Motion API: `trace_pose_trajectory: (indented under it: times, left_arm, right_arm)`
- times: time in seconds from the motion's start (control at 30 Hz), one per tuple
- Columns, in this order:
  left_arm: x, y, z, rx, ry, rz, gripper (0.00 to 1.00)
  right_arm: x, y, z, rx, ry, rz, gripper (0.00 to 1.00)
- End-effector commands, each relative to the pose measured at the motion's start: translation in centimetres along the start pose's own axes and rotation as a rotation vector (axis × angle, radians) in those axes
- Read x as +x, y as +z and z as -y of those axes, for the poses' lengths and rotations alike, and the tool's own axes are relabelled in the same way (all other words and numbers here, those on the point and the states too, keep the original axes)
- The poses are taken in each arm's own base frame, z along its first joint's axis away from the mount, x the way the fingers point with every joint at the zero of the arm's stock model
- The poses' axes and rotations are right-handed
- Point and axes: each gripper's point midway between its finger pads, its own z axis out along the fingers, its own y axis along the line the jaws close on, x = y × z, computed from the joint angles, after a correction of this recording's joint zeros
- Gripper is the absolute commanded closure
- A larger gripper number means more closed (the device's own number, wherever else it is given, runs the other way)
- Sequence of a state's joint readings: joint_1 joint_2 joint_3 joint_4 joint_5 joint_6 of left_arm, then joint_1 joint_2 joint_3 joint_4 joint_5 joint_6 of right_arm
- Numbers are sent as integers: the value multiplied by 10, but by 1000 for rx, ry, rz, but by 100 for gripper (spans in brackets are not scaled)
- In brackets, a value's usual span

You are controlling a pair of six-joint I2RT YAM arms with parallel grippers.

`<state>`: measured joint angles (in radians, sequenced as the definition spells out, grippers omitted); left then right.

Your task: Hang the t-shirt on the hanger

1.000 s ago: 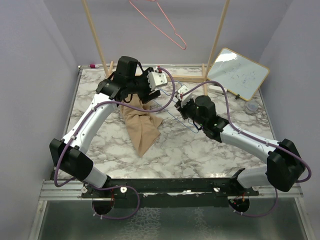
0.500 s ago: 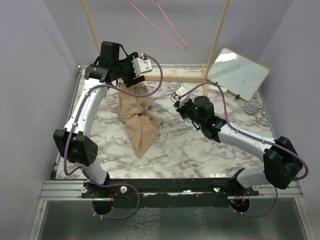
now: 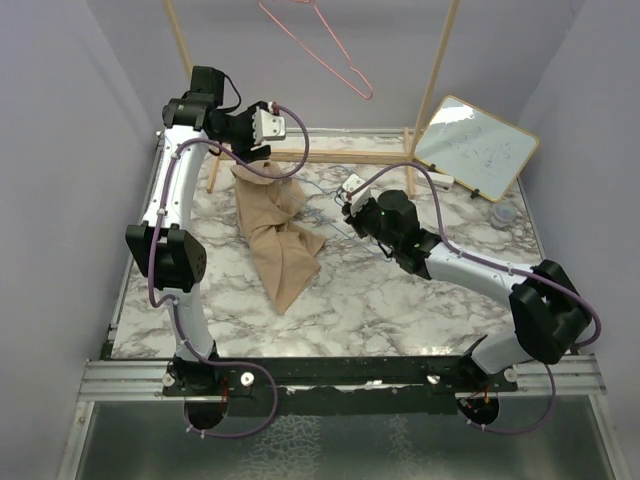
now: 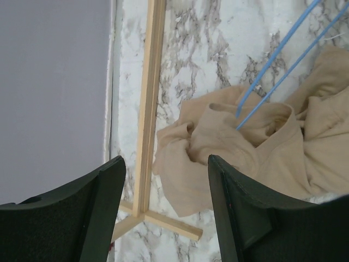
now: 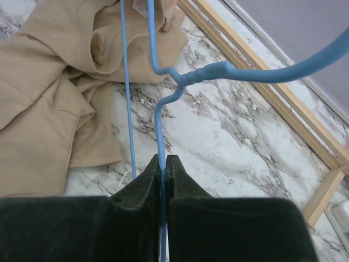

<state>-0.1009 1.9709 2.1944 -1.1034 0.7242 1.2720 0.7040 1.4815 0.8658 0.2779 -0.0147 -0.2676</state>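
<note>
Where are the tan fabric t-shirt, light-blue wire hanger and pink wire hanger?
tan fabric t-shirt [image 3: 281, 245], top external view, crumpled middle.
light-blue wire hanger [image 5: 203, 73], right wrist view, twisted neck.
pink wire hanger [image 3: 369, 93], top external view, lower curved end.

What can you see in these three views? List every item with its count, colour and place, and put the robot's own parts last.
t-shirt: one, tan, crumpled on the table, left of centre.
hanger: one, light blue, held at its lower wire, its far end in the t-shirt.
pink hanger: one, hanging at the top, above the rack.
wooden rack: one, pale wood, at the far edge of the table.
whiteboard: one, white with a wood frame, far right.
small round object: one, pale grey, near the whiteboard.
table: one, white marble pattern.
left gripper: one, black, open above the t-shirt's edge.
right gripper: one, black, shut on the hanger.
</note>
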Motion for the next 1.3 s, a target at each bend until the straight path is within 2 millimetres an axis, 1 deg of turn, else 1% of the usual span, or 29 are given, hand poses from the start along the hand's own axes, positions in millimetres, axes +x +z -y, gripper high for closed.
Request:
trace_pose_trajectory:
  times: [0.0,0.1,0.13,0.17,0.23,0.33,0.5,0.6,0.67,0.8,0.9,0.97,1.03,1.07,1.1,1.17,1.2,1.27]
  left_arm:
    - [-31,-5,43,155,45,70,36]
    - [-25,1,75,223,54,41,36]
    - [-19,6,89,247,37,32,36]
    - [-17,7,96,249,31,27,36]
    - [-14,8,103,229,27,15,36]
    - [-4,11,102,182,34,-18,35]
    - [10,18,79,81,46,-72,35]
    - [8,18,64,21,49,-71,36]
    - [6,18,57,-5,60,-64,35]
    - [13,24,55,-15,67,-76,35]
    - [20,32,55,-8,47,-80,37]
    - [25,37,55,-4,38,-87,40]
    - [30,41,55,1,31,-93,46]
    - [32,42,55,2,29,-96,51]
    - [33,44,54,0,27,-96,60]
    - [35,46,52,-5,20,-102,72]
    - [36,47,52,-4,17,-104,75]
    - [37,48,51,-4,15,-104,76]
  right_arm:
    - [-31,5,6,12,-13,85,99]
    - [-30,5,7,16,-11,83,99]
    - [-30,5,7,18,-11,84,99]
    - [-31,5,7,20,-11,85,99]
    - [-30,5,8,23,-9,83,99]
    - [-30,5,8,25,-6,85,99]
    - [-30,5,8,24,-9,87,99]
    - [-31,4,9,27,-12,86,99]
    - [-30,4,9,30,-11,84,99]
    - [-31,3,10,33,-5,88,99]
    - [-32,2,10,34,-4,90,99]
    - [-32,2,10,34,-7,91,99]
    - [-33,2,10,35,-7,93,99]
    - [-34,2,11,35,-7,96,99]
    - [-35,1,11,37,-7,98,99]
    - [-35,1,10,34,-6,99,99]
    - [-34,1,10,35,-5,96,99]
    - [-34,0,10,36,-5,98,99]
